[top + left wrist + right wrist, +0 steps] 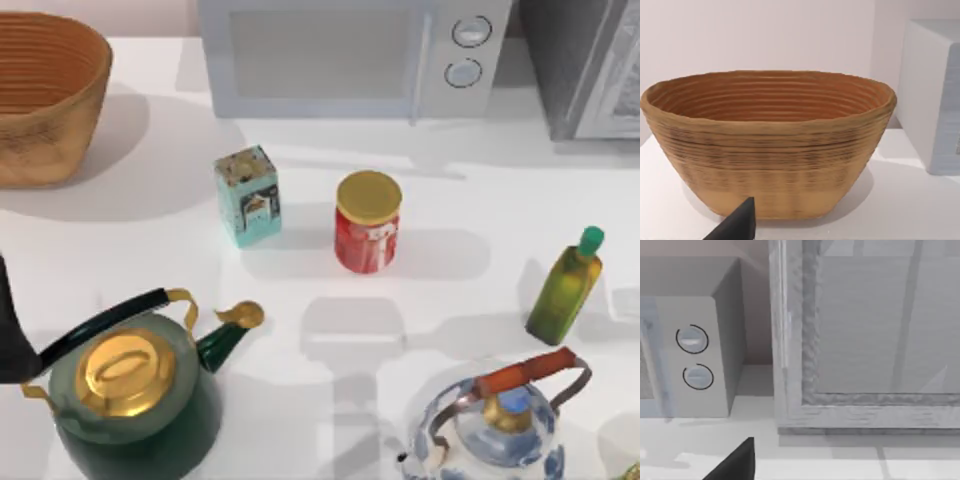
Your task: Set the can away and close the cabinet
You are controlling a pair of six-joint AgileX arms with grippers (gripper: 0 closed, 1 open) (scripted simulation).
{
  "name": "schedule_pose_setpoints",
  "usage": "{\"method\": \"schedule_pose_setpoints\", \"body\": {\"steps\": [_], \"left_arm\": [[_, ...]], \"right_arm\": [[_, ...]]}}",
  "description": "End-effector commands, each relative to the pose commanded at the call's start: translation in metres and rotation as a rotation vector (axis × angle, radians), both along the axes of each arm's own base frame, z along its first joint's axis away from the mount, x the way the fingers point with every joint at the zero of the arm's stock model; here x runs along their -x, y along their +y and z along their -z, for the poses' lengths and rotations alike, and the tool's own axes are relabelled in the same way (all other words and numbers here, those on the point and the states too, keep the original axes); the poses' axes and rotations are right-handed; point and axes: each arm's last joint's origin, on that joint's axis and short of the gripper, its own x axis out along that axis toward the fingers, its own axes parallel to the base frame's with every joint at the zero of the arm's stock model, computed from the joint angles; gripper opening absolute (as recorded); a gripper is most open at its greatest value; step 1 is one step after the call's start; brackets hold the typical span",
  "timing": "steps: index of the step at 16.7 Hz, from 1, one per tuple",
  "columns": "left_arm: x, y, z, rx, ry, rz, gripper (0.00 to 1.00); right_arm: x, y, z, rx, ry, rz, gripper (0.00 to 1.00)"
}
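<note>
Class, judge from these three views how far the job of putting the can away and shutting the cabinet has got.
Nothing looks done: the red can stands upright mid-table, untouched, between the teal carton and the oil bottle. Nothing is in hand; the left arm sits at the table's left edge. Left: grasp the can, carry it to the cabinet at back right, close its door.

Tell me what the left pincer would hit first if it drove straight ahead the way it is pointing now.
Most likely the woven basket. In the left wrist view it stands squarely ahead on the table, with nothing between. The gap to it is hard to judge. The microwave sits off to one side of that line.
</note>
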Motion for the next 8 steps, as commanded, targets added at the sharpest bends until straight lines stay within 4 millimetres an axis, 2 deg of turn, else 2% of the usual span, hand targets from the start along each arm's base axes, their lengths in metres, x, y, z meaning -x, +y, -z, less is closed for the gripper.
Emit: {"method": "schedule_pose_setpoints", "body": {"steps": [2, 4, 6, 8], "left_arm": [[0.000, 0.000, 0.000, 0.000, 0.000, 0.000, 1.00], [0.000, 0.000, 0.000, 0.000, 0.000, 0.000, 1.00], [0.000, 0.000, 0.000, 0.000, 0.000, 0.000, 1.00], [0.000, 0.000, 0.000, 0.000, 0.000, 0.000, 1.00]], "right_arm": [[0.007, 0.000, 0.032, -0.001, -0.039, -0.007, 1.00], [0.010, -0.001, 0.055, -0.002, -0.073, -0.011, 1.00], [0.010, -0.001, 0.068, -0.002, -0.094, -0.013, 1.00], [0.010, -0.001, 0.071, -0.002, -0.099, -0.014, 1.00]]}}
